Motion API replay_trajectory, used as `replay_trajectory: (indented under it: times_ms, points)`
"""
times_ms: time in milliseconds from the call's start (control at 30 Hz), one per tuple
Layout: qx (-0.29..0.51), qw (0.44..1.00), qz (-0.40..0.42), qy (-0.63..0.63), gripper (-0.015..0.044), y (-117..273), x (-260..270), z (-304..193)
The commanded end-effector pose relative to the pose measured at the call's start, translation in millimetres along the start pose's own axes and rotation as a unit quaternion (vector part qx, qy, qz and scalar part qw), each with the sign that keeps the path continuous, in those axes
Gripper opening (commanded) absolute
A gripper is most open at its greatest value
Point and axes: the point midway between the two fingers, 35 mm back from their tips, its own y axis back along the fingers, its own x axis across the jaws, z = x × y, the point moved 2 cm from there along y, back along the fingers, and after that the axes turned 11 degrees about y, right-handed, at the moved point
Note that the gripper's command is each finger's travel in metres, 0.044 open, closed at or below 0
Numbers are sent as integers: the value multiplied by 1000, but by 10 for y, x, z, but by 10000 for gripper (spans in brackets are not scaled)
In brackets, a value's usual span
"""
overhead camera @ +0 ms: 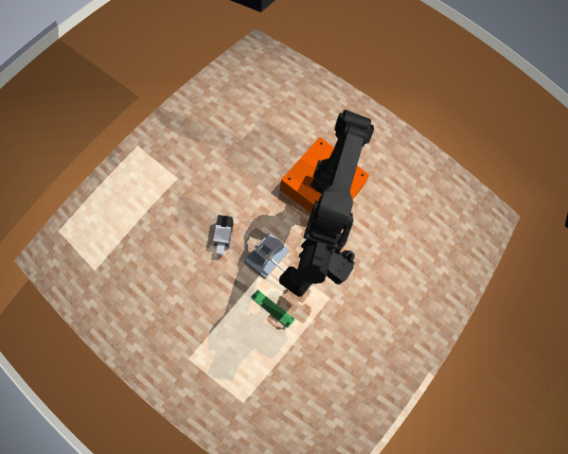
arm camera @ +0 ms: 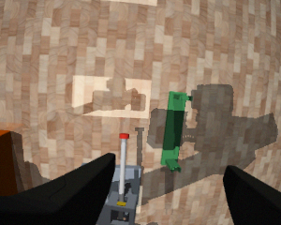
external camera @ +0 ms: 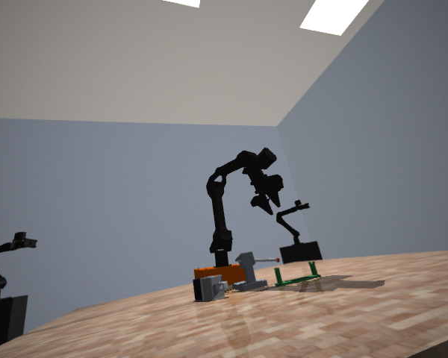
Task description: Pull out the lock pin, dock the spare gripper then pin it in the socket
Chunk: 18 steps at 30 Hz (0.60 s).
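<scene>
Lock pin (external camera: 266,259) (arm camera: 123,169) (overhead camera: 279,266) sat through the head of the grey mount (external camera: 248,271) (arm camera: 131,178) (overhead camera: 261,257), its red end jutting out. The fingers (external camera: 275,210) hung above, parted and holding nothing. Descending off line, they could have knocked the pin sideways; a crooked pull could have jammed it or tipped the mount on the table (overhead camera: 381,312) (external camera: 352,308) (arm camera: 215,42).

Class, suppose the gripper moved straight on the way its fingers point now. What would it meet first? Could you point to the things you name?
Probably the wooden table top (overhead camera: 372,303) (external camera: 352,308) (arm camera: 215,42), near the green rack (overhead camera: 273,308) (external camera: 298,280) (arm camera: 174,128). The gripper (external camera: 275,210) (arm camera: 170,168) might clip the rack first; depth is unclear.
</scene>
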Motion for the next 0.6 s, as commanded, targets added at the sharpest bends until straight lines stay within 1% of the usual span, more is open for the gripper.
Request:
replay_trajectory:
  times_ms: [0,100,333,567]
  points:
    - [38,996,75,1,300,-332,97,-301]
    - [53,992,115,1,300,-488,166,-455]
    - [54,992,118,1,300,-556,186,-476]
    - [53,991,119,2,300,-1086,402,-569]
